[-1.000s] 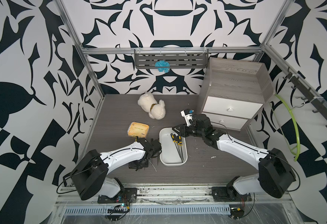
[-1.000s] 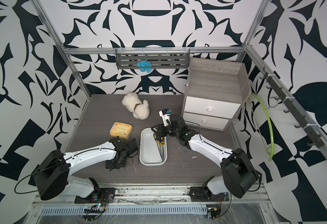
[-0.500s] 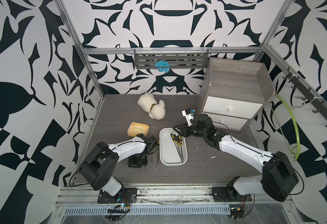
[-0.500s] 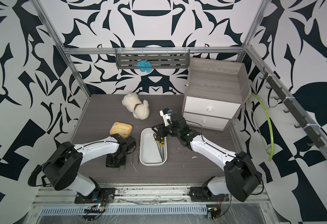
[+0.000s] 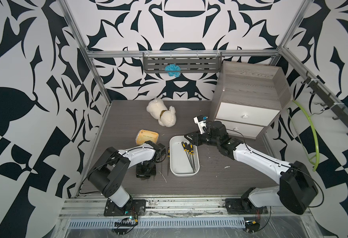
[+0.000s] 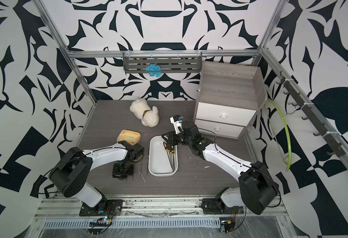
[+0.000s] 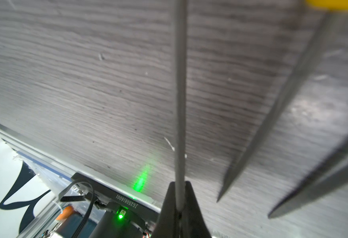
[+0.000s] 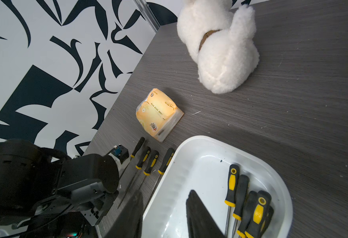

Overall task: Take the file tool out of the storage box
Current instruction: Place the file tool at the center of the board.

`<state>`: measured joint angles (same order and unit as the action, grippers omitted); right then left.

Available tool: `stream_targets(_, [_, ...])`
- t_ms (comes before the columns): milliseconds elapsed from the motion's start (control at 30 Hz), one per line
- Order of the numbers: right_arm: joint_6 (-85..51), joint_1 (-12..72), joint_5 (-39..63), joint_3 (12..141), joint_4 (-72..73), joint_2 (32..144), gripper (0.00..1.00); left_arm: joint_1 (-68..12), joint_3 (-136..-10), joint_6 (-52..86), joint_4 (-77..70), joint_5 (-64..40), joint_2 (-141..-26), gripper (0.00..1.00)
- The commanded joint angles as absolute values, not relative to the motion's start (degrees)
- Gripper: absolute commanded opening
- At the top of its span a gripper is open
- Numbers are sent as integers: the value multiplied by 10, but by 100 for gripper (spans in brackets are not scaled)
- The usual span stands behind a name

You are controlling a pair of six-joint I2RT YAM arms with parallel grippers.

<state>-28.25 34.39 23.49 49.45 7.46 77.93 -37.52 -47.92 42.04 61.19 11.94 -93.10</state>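
Note:
The storage box (image 5: 179, 164) (image 6: 158, 162) (image 8: 206, 156) is a shallow white tray in mid-table. Several black-and-yellow file tools (image 5: 188, 153) (image 6: 170, 153) (image 8: 243, 197) lie along its right side. More file tools (image 8: 148, 162) (image 5: 168, 160) lie on the table just left of it. My left gripper (image 5: 146, 177) (image 6: 123, 176) (image 7: 179, 185) is low over the table, left of the box and pointing at the front rail. It is shut on the thin grey shaft of a file tool (image 7: 179, 103). My right gripper (image 5: 187, 137) (image 6: 165, 137) (image 8: 164, 193) stands open and empty over the box's far end, straddling its left rim.
A white plush toy (image 5: 162, 114) lies at the back. A yellow packet (image 5: 147, 137) sits by the left arm's wrist. The grey two-drawer cabinet (image 5: 249, 103) stands at the back right. A green hoop (image 5: 311, 134) hangs on the right wall.
The left arm's elbow and shoulder have swung in toward the table and its gripper has shifted slightly left. The right arm has stayed nearly still.

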Motion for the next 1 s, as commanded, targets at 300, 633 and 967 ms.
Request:
stream_targets(300, [-271,345,229,513,79,756,40,-362,-505,395,638,98,-962,18])
stream_targets(633, [-269,346,226,513,76,754,40,-371,-527,432,685,139,-929,32])
stream_targets(967, [-245,343,183,519,10,715,40,-417,-623,349,502,155,-675,72])
